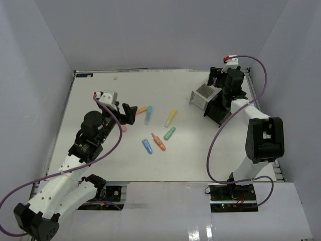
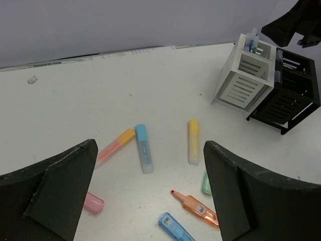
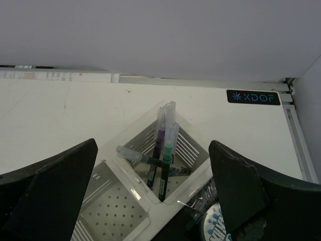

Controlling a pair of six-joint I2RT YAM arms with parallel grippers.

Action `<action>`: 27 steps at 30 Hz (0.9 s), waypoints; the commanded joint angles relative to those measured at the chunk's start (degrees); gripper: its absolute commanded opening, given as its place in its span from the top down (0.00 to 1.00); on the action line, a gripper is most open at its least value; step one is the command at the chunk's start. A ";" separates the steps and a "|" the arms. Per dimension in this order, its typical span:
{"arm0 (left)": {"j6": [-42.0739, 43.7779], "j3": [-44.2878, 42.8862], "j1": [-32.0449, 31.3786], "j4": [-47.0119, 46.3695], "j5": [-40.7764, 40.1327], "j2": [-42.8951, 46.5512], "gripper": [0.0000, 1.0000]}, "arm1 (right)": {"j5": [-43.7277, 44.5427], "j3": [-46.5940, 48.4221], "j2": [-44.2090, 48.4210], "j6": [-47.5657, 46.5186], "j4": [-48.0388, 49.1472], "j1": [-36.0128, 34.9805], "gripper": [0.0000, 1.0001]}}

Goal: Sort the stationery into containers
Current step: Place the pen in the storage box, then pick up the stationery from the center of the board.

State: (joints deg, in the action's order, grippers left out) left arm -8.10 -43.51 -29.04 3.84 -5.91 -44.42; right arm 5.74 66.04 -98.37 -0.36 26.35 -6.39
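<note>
Your surface (image 1: 165, 163) carries a black box (image 1: 219, 111) touching a white box (image 1: 202, 96) at the far right. Your right gripper (image 3: 152, 148) hangs wide and empty over the white box. Your left gripper (image 1: 129, 113) hangs wide and empty above the loose markers (image 1: 158, 141) mid-surface. Thin pens (image 3: 163, 155) stand in the white box, with a blue-white roll (image 3: 216, 227) just beside it.

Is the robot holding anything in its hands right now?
No, nothing. Both are open and empty: the left hand hovers over the markers, the right hand over the pens in the white box.
</note>
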 commanded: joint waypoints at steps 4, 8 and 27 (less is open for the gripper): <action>-0.95 0.09 0.21 -0.41 0.20 -1.36 0.02 | -4.06 -2.23 14.77 4.74 -6.55 0.24 0.10; -2.97 -1.14 0.21 1.87 -2.08 -3.65 0.02 | -8.81 -6.70 23.90 7.99 -11.57 0.24 0.10; -13.08 -8.77 0.21 11.02 2.21 -24.80 0.02 | -21.11 -37.47 64.08 13.10 -24.59 0.15 0.10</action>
State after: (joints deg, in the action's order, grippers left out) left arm -19.16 -48.58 -28.97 14.24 -9.39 -64.73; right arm -12.88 31.42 -37.10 12.49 3.29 -6.39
